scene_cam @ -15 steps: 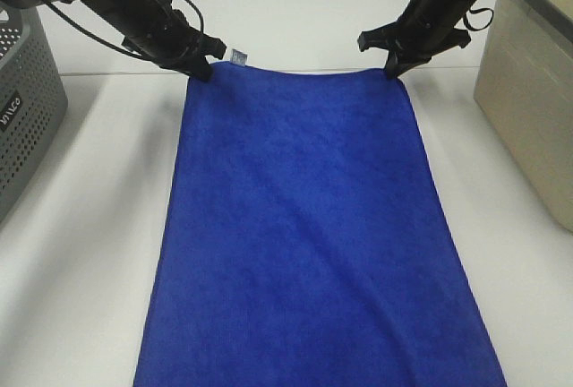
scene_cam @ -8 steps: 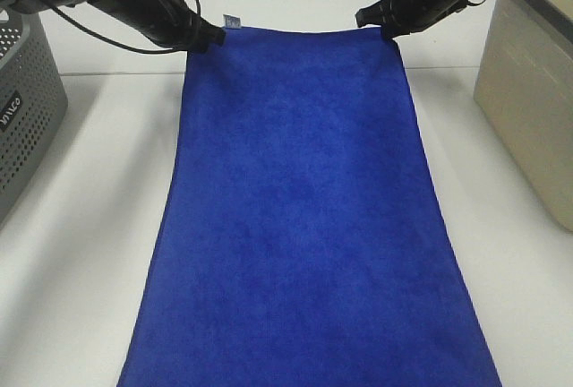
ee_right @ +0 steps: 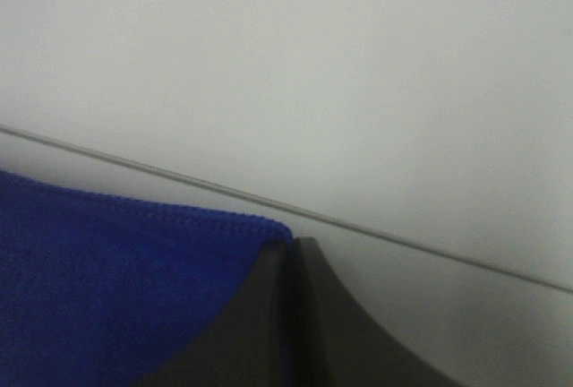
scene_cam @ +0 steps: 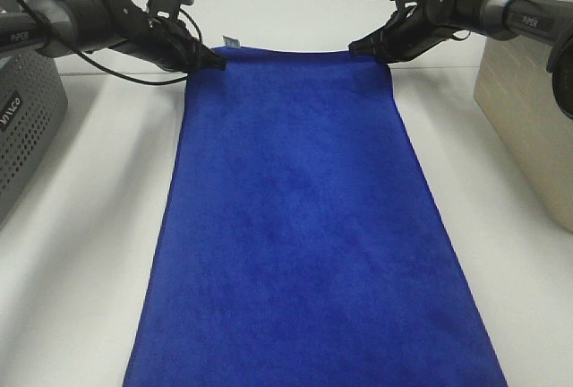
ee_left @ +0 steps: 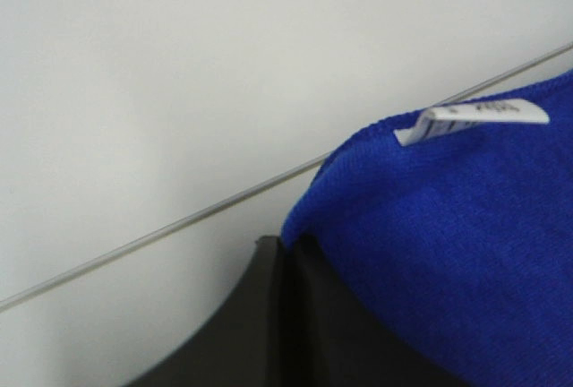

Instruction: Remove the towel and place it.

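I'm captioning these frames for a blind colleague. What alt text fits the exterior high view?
A large blue towel is stretched across a white table, held at its two far corners by the left gripper and the right gripper. A grey perforated basket stands on the left, a beige bin on the right.

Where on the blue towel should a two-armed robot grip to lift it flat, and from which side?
Grip the towel at its two far corners, coming in from each outer side, as the left gripper and right gripper do. Pinching both corners probably keeps the far edge taut.
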`<state>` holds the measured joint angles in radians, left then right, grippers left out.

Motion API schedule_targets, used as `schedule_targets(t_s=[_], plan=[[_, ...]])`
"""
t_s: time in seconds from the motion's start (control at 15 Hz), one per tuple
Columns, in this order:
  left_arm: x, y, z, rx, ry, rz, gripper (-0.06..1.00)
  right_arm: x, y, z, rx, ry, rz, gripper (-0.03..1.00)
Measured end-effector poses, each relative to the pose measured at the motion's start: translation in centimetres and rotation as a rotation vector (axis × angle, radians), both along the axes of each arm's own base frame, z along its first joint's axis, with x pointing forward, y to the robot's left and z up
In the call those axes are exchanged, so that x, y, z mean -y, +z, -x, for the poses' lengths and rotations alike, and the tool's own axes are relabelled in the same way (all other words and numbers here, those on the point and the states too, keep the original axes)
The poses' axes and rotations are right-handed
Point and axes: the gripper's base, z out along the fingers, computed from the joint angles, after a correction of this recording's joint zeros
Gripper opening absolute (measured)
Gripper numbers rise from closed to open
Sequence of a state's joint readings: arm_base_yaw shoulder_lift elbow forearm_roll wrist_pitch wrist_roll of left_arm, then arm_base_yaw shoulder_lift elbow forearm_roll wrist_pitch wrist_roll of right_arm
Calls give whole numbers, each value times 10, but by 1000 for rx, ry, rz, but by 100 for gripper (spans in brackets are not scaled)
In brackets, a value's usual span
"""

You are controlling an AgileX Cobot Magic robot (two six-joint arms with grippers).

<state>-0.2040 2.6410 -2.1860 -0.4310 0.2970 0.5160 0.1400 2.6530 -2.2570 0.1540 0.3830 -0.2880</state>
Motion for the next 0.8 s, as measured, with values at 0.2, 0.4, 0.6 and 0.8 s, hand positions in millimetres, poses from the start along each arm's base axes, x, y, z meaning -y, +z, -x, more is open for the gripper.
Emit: schedule_targets(t_s=[0.2,0.4,0.6,0.8], plan=[[2,-7,-4,24,7,0,0,0,-10,-3,30,-9,-4,2],[6,-11,-4,28,-5,-9,1,0,-19,-2,16,-10,-5,2],[6,-15,-4,39,-2,-16,16,0,-22,-3,15,-17,-19,4],[4,-12,-7,94,6,-41,34,0,-21,-4,32,-21,-25,29]])
